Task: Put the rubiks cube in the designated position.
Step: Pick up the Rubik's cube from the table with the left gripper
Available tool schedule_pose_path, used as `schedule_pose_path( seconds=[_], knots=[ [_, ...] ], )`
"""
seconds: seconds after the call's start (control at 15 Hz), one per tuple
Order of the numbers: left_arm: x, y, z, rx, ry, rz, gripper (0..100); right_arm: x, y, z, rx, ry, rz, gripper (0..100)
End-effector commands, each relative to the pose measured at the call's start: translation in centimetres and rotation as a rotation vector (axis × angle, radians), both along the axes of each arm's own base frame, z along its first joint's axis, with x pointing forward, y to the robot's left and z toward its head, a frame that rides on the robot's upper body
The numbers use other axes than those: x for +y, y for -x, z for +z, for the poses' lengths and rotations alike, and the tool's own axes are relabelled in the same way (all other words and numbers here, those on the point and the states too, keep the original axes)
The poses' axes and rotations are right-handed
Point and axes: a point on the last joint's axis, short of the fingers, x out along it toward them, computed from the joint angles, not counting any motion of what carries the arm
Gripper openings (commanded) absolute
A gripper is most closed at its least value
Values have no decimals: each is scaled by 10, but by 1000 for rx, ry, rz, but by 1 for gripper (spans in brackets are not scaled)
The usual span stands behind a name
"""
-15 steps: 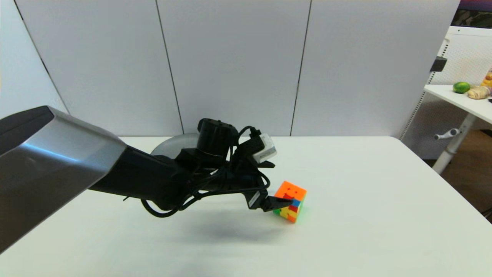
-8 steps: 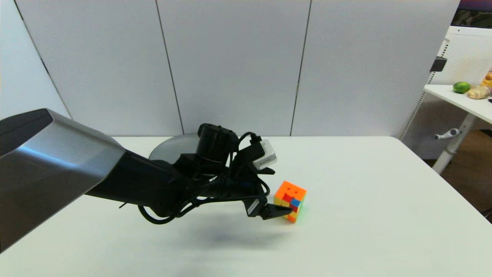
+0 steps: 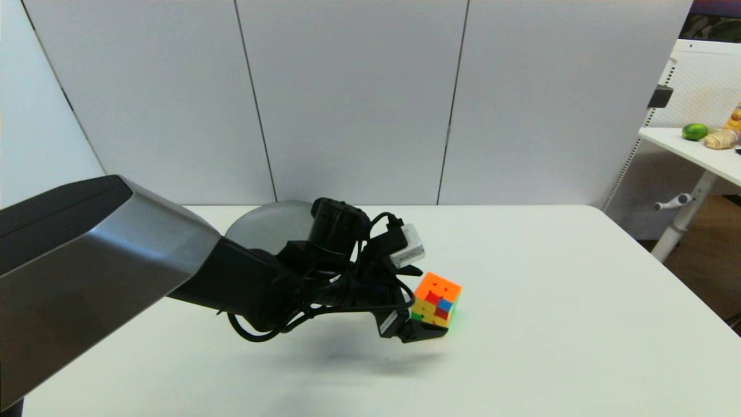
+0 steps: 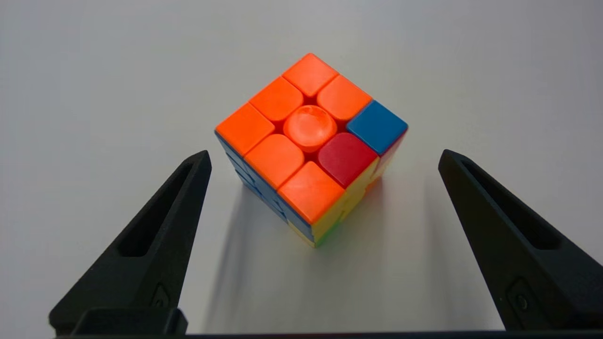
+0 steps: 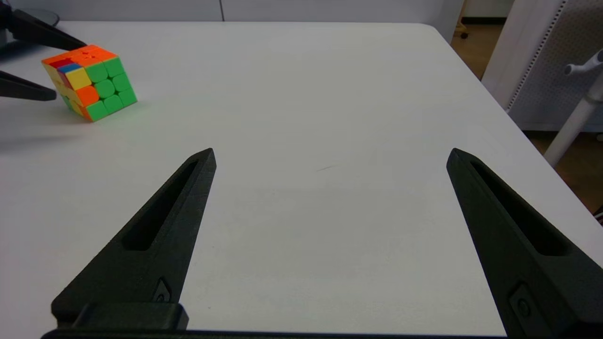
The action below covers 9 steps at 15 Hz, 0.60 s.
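Bench was the biggest thing I had in view, white, with the rubiks cube sitting on it and serving as my landmark. Behind the cube and off to its left lay a grey plate, partly hidden by my left arm; I took it for the designated spot, though nothing marked it so. The left tool was spread wide, its two black fingers flanking the cube without touching it. The right tool was also spread wide and idle, well apart from the cube on its right.

The cube stood turned corner-on to the fingers, and that worried me. Closing from there, I judged the fingers would meet edges rather than flat faces, so the cube could twist, squirt out forward or get pinched askew. A tip scraping the bench could also nudge it away.
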Motion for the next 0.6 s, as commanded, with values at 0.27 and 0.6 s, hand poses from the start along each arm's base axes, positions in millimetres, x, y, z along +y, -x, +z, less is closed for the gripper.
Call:
schedule_pose_path(
  seconds=[0.27, 0.6],
  knots=[
    [-9, -9, -9, -1, 0, -5, 100, 0, 0, 0, 1, 1, 1, 100],
    [-14, -11, -12, -1, 0, -11, 100, 0, 0, 0, 1, 1, 1, 100]
  ],
)
